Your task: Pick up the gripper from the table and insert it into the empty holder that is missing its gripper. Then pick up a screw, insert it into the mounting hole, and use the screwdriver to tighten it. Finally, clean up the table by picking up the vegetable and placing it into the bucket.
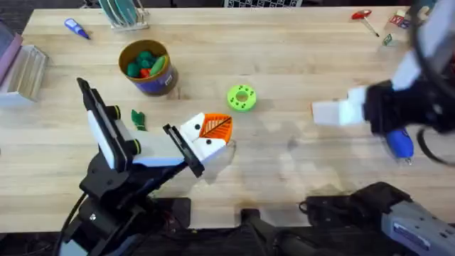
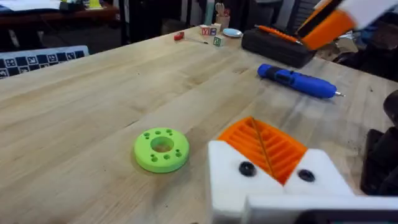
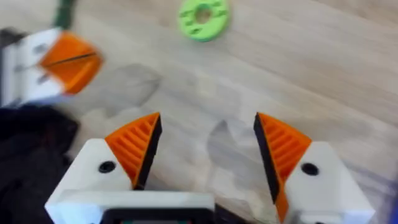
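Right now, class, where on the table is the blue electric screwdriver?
In the overhead view the screwdriver lies at the table's right side, partly under the right arm; the left wrist view shows it beside a black case.

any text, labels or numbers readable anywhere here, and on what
None can be read.
Small blocks at the table's far edge: coloured marks, too small to read.
Checkered board at the table edge: a black-and-white pattern, with no legible characters.
Blue screwdriver: no label visible.
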Available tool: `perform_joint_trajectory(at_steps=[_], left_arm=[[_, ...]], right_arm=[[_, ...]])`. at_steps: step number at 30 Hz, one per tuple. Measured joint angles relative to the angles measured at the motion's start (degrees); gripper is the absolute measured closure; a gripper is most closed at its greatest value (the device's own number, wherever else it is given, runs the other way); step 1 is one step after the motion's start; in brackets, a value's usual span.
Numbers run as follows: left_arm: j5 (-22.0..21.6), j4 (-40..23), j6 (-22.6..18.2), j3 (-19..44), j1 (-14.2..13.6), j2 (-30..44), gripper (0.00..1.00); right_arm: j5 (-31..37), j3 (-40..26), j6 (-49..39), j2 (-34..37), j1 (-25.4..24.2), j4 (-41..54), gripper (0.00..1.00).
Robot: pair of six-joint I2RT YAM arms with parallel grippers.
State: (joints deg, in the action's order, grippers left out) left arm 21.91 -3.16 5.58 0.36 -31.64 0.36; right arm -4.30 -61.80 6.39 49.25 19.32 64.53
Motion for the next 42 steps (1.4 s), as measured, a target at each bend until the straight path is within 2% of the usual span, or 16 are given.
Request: perform_joint_trajectory(at_steps=[9, 14, 21, 27, 34, 42], left_arm=[[0.00, -0.02, 0.00, 0.00, 0.00, 0.00, 0.990], [0.00, 0.00, 0.00, 0.00, 0.00, 0.00, 0.990], [0.00, 0.00, 0.00, 0.00, 0.00, 0.00, 0.990], [0.00, 0.00, 0.00, 0.00, 0.00, 0.00, 0.990], [0.00, -0.01, 0.00, 0.00, 0.00, 0.00, 0.990], [0.00, -0.02, 0.00, 0.00, 0.00, 0.00, 0.990]], right_arm=[[5.16, 0.02, -1.53, 19.04, -22.24, -4.44, 0.091], [9.91, 0.07, -6.31, 25.81, -31.22, -8.64, 0.091], [17.88, 0.07, -11.58, 32.34, -36.82, -19.92, 0.090], [19.30, 0.07, -19.38, 35.17, -39.52, -20.56, 0.012], [13.95, 0.09, -30.87, 35.52, -45.95, -19.34, 0.012], [5.13, 0.09, -38.40, 38.75, -52.92, -18.82, 0.011]])
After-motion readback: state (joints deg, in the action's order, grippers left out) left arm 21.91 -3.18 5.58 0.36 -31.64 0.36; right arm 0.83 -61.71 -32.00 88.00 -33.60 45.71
